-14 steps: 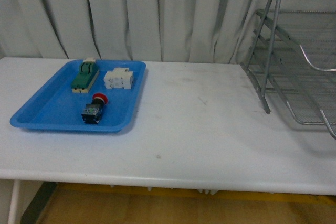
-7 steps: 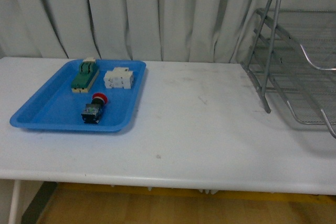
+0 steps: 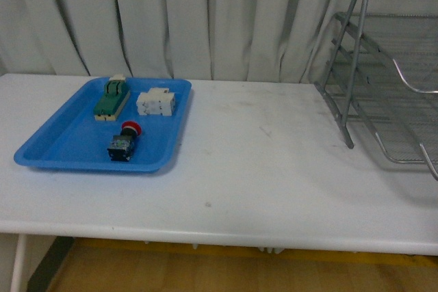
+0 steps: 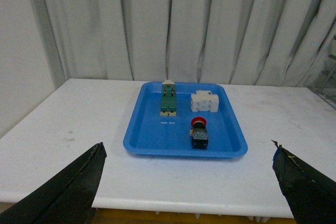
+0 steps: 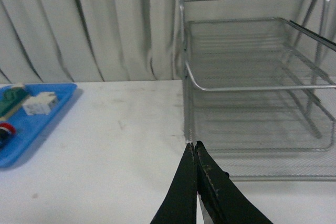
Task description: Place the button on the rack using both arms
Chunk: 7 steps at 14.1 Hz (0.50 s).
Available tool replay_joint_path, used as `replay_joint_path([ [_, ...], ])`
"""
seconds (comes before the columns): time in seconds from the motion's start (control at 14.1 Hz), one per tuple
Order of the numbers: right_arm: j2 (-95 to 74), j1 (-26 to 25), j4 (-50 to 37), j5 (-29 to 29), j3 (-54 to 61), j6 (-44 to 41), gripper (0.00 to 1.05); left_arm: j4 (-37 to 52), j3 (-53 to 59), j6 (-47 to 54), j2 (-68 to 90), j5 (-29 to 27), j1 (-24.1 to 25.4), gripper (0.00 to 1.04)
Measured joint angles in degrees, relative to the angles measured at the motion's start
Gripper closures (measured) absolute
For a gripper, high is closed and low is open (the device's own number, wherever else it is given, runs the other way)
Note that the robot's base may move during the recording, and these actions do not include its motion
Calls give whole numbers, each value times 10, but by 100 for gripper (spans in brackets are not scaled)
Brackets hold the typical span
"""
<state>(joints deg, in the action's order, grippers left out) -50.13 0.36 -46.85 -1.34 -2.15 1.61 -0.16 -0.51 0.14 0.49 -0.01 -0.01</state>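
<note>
The button [image 3: 124, 140] lies on its side in the flat blue plastic tray [image 3: 61, 143], in the nearer half of it and toward its right rim, with the red mushroom cap turned toward the far side and the black and blue-green body toward the robot. Nothing is touching it. Just beyond the cap, at the tray's back right, sits the white block component [image 3: 155, 102]; to the left of that, along the back, lies the green terminal block [image 3: 111, 98], and the three parts are apart from one another. The tray rests on the left part of the white table [image 3: 260, 162]. Well apart from it, at the table's right end, stands the silver wire-mesh rack [image 3: 383, 80], its tiers stepped inside a tubular frame and partly cut off by the front view's edge. Pale pleated curtains [image 3: 205, 18] hang behind the table. Neither arm appears in the front view. In the left wrist view the left gripper [image 4: 187, 147] has its two dark fingers spread wide, holding nothing, and looks toward the tray from above the table's near edge. In the right wrist view the right gripper [image 5: 193, 148] has its fingers pressed together with nothing between them, pointed at the rack's front corner.
</note>
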Motion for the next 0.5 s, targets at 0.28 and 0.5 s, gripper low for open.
replay_joint_path([
  [0.28, 156, -4, 132, 13, 15, -12, 103, 0, 0, 0, 0, 0, 0, 7],
  [0.5, 250, -4, 220, 13, 15, -12, 103, 0, 0, 0, 0, 0, 0, 7],
])
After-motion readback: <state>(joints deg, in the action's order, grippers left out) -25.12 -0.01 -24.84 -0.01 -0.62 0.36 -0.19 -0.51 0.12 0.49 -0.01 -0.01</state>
